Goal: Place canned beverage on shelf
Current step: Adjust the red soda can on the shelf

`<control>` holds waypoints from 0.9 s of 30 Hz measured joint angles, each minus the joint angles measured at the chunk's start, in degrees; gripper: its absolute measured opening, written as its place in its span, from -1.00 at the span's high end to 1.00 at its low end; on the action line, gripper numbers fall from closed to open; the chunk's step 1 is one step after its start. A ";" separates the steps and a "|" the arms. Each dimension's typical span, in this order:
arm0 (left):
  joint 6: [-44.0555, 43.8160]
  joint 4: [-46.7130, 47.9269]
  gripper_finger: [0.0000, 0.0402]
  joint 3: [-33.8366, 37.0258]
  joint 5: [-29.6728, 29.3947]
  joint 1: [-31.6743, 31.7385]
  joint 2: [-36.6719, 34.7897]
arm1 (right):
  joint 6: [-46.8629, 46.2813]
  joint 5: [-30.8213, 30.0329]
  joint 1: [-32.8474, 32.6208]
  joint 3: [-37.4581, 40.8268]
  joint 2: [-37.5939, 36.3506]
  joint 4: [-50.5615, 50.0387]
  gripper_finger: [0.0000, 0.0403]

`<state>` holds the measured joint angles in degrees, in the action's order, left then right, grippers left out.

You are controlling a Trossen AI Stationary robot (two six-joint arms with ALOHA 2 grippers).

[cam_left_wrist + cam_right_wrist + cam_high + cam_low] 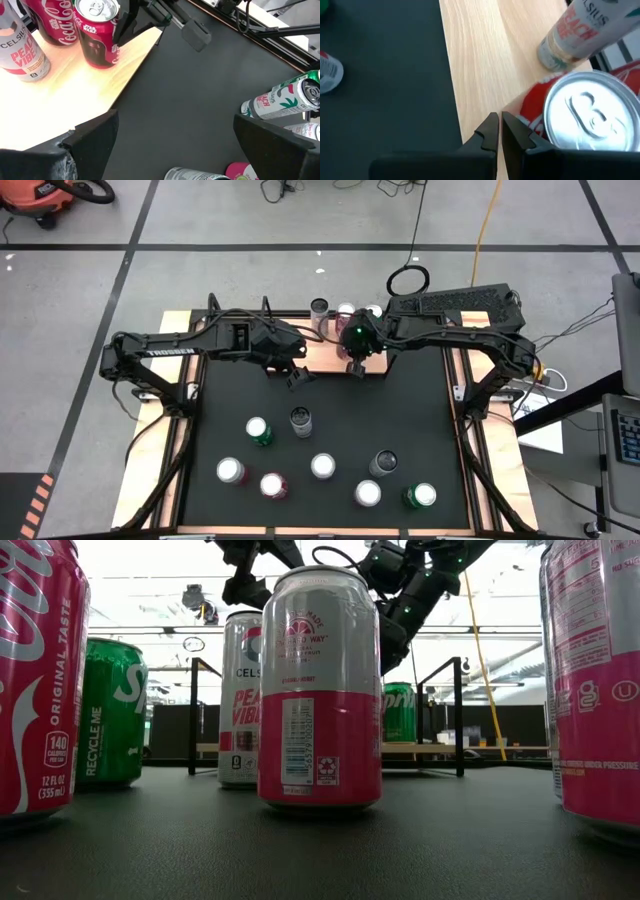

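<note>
Near cans: eight cans stand upright on the black mat (400, 410) of the counter, long axes vertical, tops up; the grey can (301, 421) and the green can (259, 431) are the nearest to the arms.
Left gripper (297, 377): fingers wide apart, holding nothing; it hangs over the mat just off the shelf's front edge.
Key relation: the grey can lies just toward the near side of the left gripper, well apart from it; the left arm looks nearer to it than the right, so the next pick probably falls to the left.
Right gripper (356, 366): fingers closed together, holding nothing; it sits at the shelf's front edge, just beside a red can (580, 117).
Shelf (325, 352): pale wooden board at the far end of the mat.
Shelf cans: at least four upright, among them the red can and a white can (20, 47).
</note>
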<state>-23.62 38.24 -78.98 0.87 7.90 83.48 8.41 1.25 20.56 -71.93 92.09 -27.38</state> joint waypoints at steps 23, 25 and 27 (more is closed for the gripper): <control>0.13 0.33 -0.98 0.00 -0.05 -0.08 0.00 | 1.39 -1.23 3.89 -6.41 0.63 -16.06 1.00; 0.11 0.34 -0.98 0.00 -0.06 -0.15 0.00 | 1.27 -1.22 3.87 -6.37 0.63 -15.36 1.00; -0.02 0.33 -0.98 0.00 -0.07 -0.15 0.00 | 1.10 -1.21 3.87 -6.37 0.63 -14.30 1.00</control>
<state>-23.64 38.57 -78.98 0.80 7.75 83.48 9.51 0.03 24.43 -78.30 92.73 -41.67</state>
